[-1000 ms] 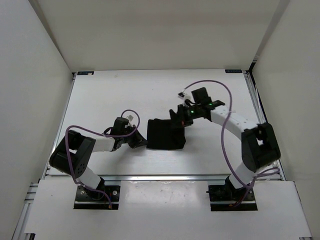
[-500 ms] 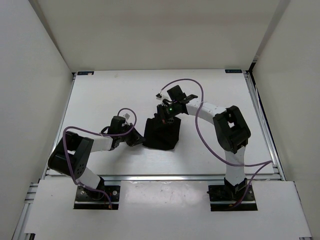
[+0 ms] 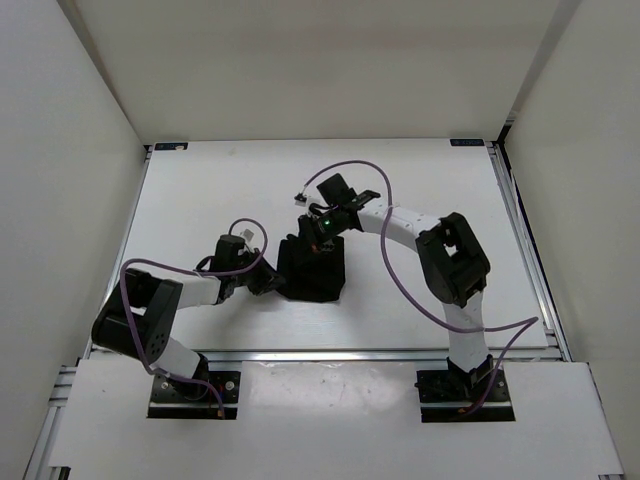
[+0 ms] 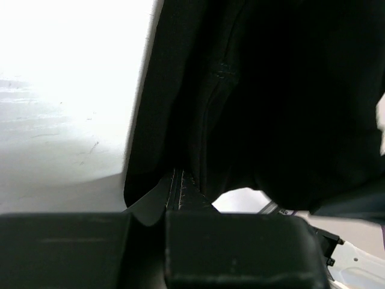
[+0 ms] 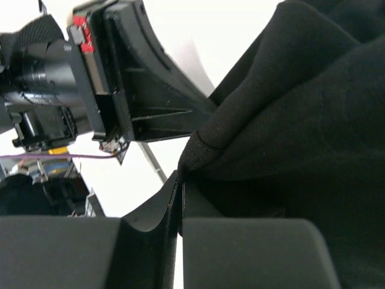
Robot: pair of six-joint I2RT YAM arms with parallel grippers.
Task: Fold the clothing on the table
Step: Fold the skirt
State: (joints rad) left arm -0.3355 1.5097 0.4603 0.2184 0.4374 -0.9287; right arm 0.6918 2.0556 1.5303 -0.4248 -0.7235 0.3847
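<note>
- Table: a flat white surface with metal rails along its edges. Both arm bases sit at its near edge.
- Clothing: black matte fabric folded into a compact, roughly square shape near the table's centre, between the two grippers. The wrist views do not show how much of it rests on the surface.
- Right gripper: at the clothing's far edge, jaws clenched on a rounded fold of fabric.
- Left gripper: at the clothing's left edge, jaws clenched on a stitched hem.
- Purple cables: looped loosely along each arm.
</note>
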